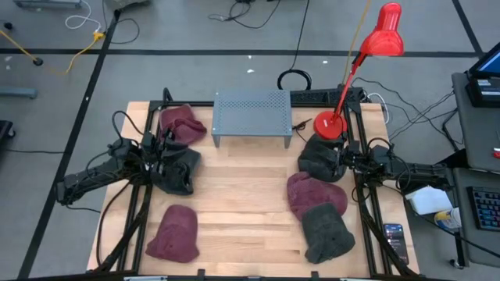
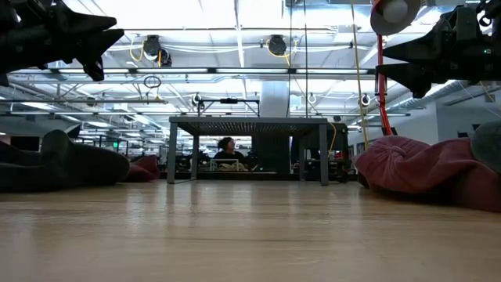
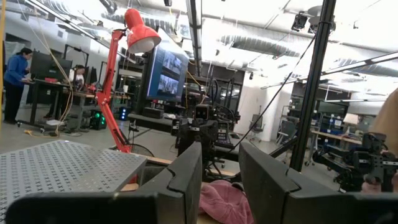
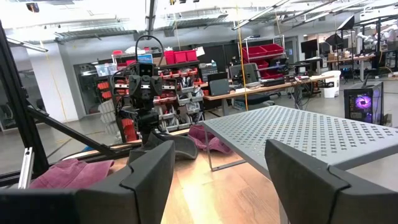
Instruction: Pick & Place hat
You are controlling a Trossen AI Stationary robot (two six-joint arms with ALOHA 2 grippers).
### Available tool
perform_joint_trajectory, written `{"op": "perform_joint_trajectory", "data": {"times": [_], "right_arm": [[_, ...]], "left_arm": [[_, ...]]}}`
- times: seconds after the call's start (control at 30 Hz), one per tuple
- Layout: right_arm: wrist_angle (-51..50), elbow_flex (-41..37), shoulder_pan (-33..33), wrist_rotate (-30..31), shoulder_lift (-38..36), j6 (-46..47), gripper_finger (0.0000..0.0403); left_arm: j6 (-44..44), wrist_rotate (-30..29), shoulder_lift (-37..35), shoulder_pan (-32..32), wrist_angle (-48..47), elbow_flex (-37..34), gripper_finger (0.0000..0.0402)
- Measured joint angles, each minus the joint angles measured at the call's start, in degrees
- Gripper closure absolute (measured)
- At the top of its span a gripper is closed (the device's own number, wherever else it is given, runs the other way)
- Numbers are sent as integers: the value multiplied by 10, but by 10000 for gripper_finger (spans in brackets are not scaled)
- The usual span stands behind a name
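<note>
Several brimmed hats lie on the wooden table: maroon ones [image 1: 183,123], [image 1: 173,232], [image 1: 312,193] and dark grey ones [image 1: 178,168], [image 1: 320,156], [image 1: 328,232]. My left gripper [image 1: 166,150] hovers open above the left dark grey hat, raised well off the table [image 2: 66,35]. Its fingers [image 3: 221,152] point level toward the table's right. My right gripper [image 1: 334,158] hovers open over the right dark grey hat, also raised [image 2: 438,47], with its fingers [image 4: 217,149] pointing toward the table's left. Each hat rests on the tabletop.
A grey perforated metal stand [image 1: 251,113] sits at the table's far middle. A red desk lamp [image 1: 367,58] stands at the far right corner. Bare wood [image 1: 242,195] runs down the middle between the hat groups. A phone [image 1: 393,234] lies by the right edge.
</note>
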Motion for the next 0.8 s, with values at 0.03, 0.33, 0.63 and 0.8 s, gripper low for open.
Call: {"op": "perform_joint_trajectory", "data": {"times": [0.03,0.33,0.63,0.8], "right_arm": [[0,0,0,0,0,0,156],[2,0,0,0,0,4,156],[-6,0,0,-2,0,4,156],[-17,20,0,13,7,3,156]], "left_arm": [[0,0,0,0,0,0,289],[0,0,0,0,0,0,289],[0,0,0,0,0,0,289],[0,0,0,0,0,0,289]]}}
